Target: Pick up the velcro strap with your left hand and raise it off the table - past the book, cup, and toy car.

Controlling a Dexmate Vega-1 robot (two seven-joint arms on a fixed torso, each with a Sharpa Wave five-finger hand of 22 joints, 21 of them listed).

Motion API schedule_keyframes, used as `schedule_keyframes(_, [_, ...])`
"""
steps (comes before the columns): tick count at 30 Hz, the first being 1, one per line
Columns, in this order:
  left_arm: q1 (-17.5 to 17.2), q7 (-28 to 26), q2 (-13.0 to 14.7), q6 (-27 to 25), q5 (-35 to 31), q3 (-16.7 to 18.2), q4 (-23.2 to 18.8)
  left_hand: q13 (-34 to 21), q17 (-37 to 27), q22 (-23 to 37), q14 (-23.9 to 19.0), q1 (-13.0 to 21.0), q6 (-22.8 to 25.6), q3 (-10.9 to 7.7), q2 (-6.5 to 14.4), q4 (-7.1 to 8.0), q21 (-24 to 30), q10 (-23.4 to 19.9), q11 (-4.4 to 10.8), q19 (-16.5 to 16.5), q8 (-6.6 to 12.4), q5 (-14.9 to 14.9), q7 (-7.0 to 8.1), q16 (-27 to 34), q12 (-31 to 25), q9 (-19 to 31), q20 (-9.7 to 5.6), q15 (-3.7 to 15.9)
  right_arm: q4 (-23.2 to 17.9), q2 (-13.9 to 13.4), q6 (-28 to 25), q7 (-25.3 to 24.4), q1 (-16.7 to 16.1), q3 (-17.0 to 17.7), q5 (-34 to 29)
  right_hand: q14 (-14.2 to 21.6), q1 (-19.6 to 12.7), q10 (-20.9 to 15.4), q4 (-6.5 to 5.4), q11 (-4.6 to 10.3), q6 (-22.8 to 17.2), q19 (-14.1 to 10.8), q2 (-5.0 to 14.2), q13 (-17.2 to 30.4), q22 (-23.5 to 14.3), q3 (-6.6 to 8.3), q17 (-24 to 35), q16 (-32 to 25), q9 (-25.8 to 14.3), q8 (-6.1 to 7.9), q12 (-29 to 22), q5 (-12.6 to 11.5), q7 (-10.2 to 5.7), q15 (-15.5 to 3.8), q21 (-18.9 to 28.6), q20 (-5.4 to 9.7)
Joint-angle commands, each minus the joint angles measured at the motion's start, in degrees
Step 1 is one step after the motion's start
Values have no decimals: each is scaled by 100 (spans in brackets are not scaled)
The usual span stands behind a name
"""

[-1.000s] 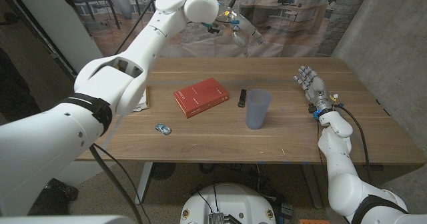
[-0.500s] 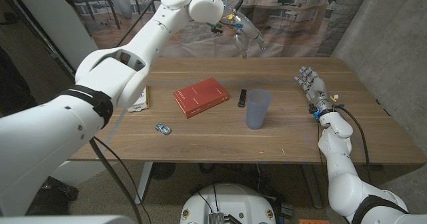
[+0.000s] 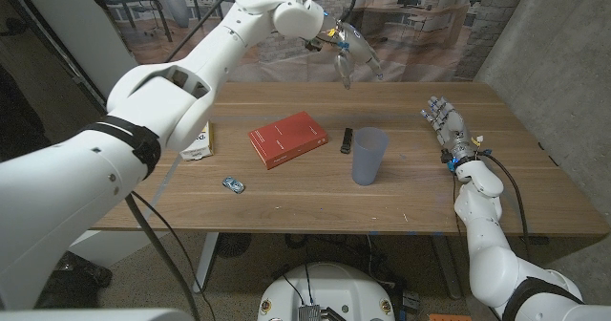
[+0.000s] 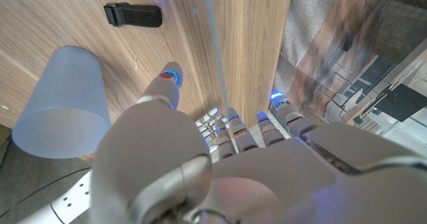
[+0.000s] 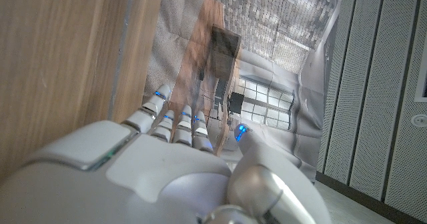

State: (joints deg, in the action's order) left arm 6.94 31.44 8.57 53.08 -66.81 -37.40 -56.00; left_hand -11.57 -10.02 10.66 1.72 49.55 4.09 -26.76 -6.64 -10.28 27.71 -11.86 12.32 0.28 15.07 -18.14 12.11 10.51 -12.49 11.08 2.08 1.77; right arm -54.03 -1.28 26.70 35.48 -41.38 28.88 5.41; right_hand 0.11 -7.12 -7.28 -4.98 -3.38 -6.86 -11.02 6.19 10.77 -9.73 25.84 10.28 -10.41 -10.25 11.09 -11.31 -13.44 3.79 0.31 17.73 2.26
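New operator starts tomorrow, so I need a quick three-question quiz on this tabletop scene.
1. True or false: the left hand holds the velcro strap.
2. Which thing lies nearest the table's front edge: A) red book B) toy car C) cup?
3. Fill in: the strap lies on the table beside the ____.

Key: 1 false, the hand is above the table's far edge, holding nothing; 2 B; 3 cup.

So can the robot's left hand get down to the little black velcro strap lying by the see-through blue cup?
Probably yes. The left hand hangs open above the table's far edge, with bare wood around the black velcro strap; the translucent blue plastic cup stands close beside it.
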Motion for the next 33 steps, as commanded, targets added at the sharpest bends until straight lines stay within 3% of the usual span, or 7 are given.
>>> schedule_keyframes(1, [112, -405, -1, 203, -380, -289, 162, -24, -12, 20, -67, 205, 44, -12, 34, 5, 18, -88, 14, 90, 58, -31, 20, 34, -28, 34, 30, 61, 136, -11, 46, -45, 83, -4, -56, 56, -18, -47, 38, -22, -53, -41, -74, 31, -19, 18, 8, -52, -32, 17, -29, -32, 8, -27, -36, 1])
schedule_keyframes(20, [498, -1599, -207, 277, -988, -911, 1042, -70, -12, 29, -123, 827, 127, -14, 217, 27, 5, -213, 19, 202, 140, 27, 19, 38, -61, 58, 40, 79, 521, -92, 229, -60, 314, 27, -126, 87, -8, -75, 47, 0, -85, -66, -74, 32, -20, 14, 8, -55, -32, 19, -31, -69, 1, -52, -73, 2])
schedule_keyframes(33, [615, -1773, -295, 304, -1078, -1159, 1363, -91, -11, 31, -10, 935, 58, 150, 117, 65, -43, -114, 8, 156, 143, 95, 15, -9, -22, 64, 71, 62, 720, -140, 344, -64, 441, 54, -150, 89, -13, -83, 59, -3, -86, -74, -69, 32, -20, 18, 5, -48, -33, 14, -28, -93, 3, -58, -100, 18])
